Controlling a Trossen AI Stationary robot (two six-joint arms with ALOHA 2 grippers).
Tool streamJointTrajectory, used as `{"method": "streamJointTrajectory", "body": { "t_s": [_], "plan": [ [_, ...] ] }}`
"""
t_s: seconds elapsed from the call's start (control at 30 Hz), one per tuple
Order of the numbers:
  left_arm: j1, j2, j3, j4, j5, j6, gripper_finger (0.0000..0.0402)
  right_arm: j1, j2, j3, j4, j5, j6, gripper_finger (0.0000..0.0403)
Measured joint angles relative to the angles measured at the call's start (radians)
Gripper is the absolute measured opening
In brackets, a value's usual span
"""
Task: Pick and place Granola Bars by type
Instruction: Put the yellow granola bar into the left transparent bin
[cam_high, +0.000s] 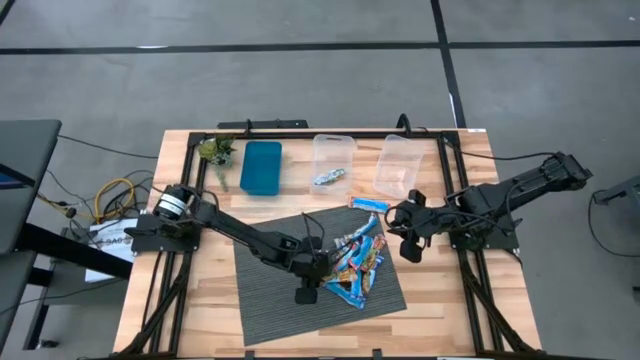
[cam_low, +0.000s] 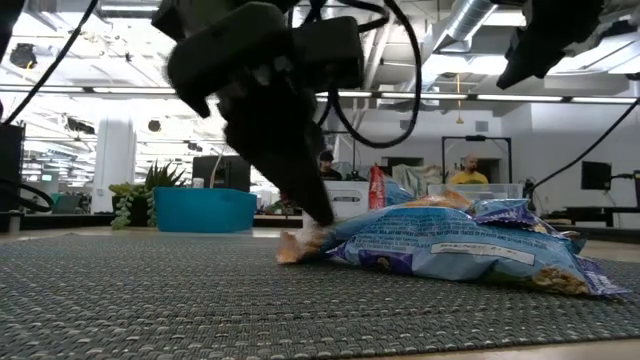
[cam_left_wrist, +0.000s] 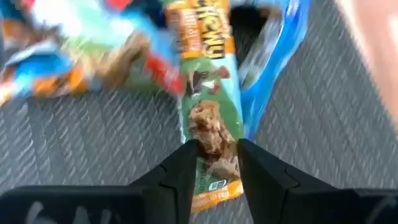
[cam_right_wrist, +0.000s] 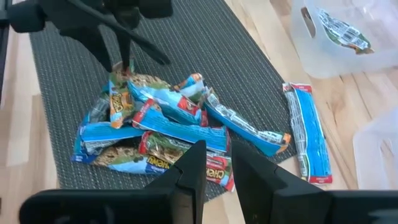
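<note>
Several granola bars (cam_high: 360, 255) lie heaped on the grey mat, blue-white ones mixed with orange ones. One blue-white bar (cam_high: 368, 203) lies alone on the wood by the clear tubs, and another bar (cam_high: 330, 178) sits inside the left tub. My left gripper (cam_high: 312, 272) is at the heap's near-left side, open around an orange-green bar (cam_left_wrist: 208, 93). My right gripper (cam_right_wrist: 217, 155) hangs above the heap's right side, its fingers a narrow gap apart with nothing between them. My left gripper straddles the orange-green bar near its free end (cam_left_wrist: 211, 155) with its two parted fingers (cam_left_wrist: 180, 177), which lie along the bar. The fingers slant down from the table's left (cam_low: 300, 180). The bar's free end (cam_low: 290, 247) sits at the mat; the rest lies against the heap.
A blue tray (cam_high: 261, 166) and two clear tubs (cam_high: 333, 155) (cam_high: 400, 165) stand in a row at the far edge. A small plant (cam_high: 216, 152) is left of the tray. Black frame rails (cam_high: 180, 200) run along the table's sides. People sit in the room behind (cam_low: 465, 172).
</note>
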Motion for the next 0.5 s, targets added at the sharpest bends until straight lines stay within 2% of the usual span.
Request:
{"method": "streamJointTrajectory", "body": {
  "t_s": [0.3, 0.4, 0.5],
  "plan": [
    [-0.001, 0.033, 0.000, 0.039, 0.016, -0.011, 0.0151, 0.000, -0.001, 0.000, 0.006, 0.000, 0.000, 0.0068],
    [-0.001, 0.033, 0.003, 0.031, 0.013, -0.035, 0.0137, 0.000, -0.001, 0.000, 0.010, 0.000, 0.000, 0.0068],
    [-0.001, 0.033, 0.004, 0.023, 0.011, -0.047, 0.0096, 0.000, -0.001, 0.000, 0.014, 0.000, 0.000, 0.0068]
  ]
}}
